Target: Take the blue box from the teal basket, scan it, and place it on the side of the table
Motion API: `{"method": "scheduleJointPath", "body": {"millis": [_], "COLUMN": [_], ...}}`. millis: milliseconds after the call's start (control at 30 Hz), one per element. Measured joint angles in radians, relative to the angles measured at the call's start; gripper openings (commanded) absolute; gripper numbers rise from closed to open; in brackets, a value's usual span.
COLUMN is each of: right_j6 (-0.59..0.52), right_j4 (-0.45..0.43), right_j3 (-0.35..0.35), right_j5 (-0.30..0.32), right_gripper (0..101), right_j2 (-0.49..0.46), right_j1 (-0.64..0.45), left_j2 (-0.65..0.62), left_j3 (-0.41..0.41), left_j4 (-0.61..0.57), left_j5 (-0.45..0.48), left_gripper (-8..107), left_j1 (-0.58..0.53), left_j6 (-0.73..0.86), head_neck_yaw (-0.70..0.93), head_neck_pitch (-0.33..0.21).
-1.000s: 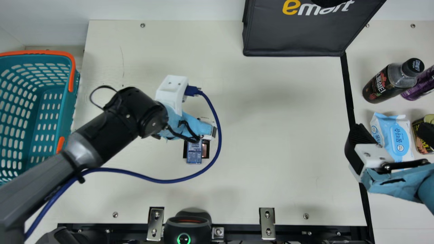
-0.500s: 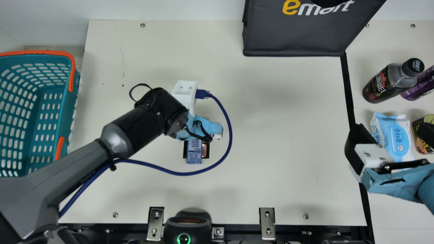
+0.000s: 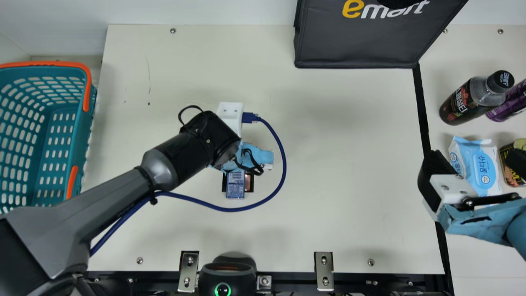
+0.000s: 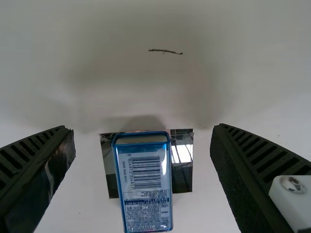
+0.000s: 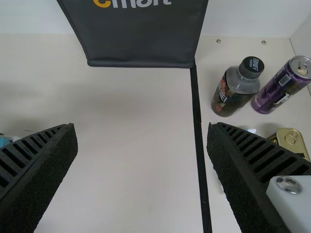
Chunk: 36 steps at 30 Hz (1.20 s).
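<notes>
The blue box lies on the glass scanner window in the table, partly under my left gripper. In the left wrist view, my left gripper is open, one finger on each side of the blue box, touching neither side; its barcode faces the camera. The teal basket stands at the main view's left edge. My right gripper is over the right side of the table, and in the right wrist view the same gripper stands open with nothing between its fingers.
A dark bag stands at the back. Beyond the black line at right are a bottle, a purple can, a wipes pack and a tin. A blue cable loops near the box; a handheld scanner sits at the front.
My left arm has moved rightward and slightly down in the main view, shifting over the box's upper end. The blue box and my right arm have stayed put.
</notes>
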Motion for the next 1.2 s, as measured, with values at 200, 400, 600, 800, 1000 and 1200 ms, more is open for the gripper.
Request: {"method": "scheduleJointPath", "body": {"millis": [200, 400, 600, 800, 1000, 1200], "right_j6": [0.0, 0.0, 0.0, 0.0, 0.0, 0.0], "right_j4": [0.0, 0.0, 0.0, 0.0, 0.0, 0.0], "right_j3": [0.0, 0.0, 0.0, 0.0, 0.0, 0.0], "right_j5": [0.0, 0.0, 0.0, 0.0, 0.0, 0.0], "right_gripper": [95, 95, 95, 95, 95, 95], "right_j2": [0.0, 0.0, 0.0, 0.0, 0.0, 0.0], "right_j1": [0.0, 0.0, 0.0, 0.0, 0.0, 0.0], "left_j2": [0.012, 0.022, 0.025, 0.027, 0.029, 0.029], "left_j3": [0.006, 0.008, 0.008, 0.008, 0.01, 0.016], "left_j4": [0.0, 0.0, -0.002, -0.004, -0.009, -0.011], "left_j5": [-0.013, -0.018, -0.02, -0.018, -0.02, -0.024], "left_gripper": [90, 90, 63, 23, -8, -8], "left_j1": [-0.002, -0.002, -0.002, -0.002, 0.0, 0.001], "left_j6": [-0.007, -0.008, -0.011, -0.011, -0.011, -0.011], "head_neck_yaw": [0.0, 0.0, 0.0, 0.0, 0.002, 0.002], "head_neck_pitch": [0.0, 0.0, 0.0, 0.0, 0.0, 0.0]}}
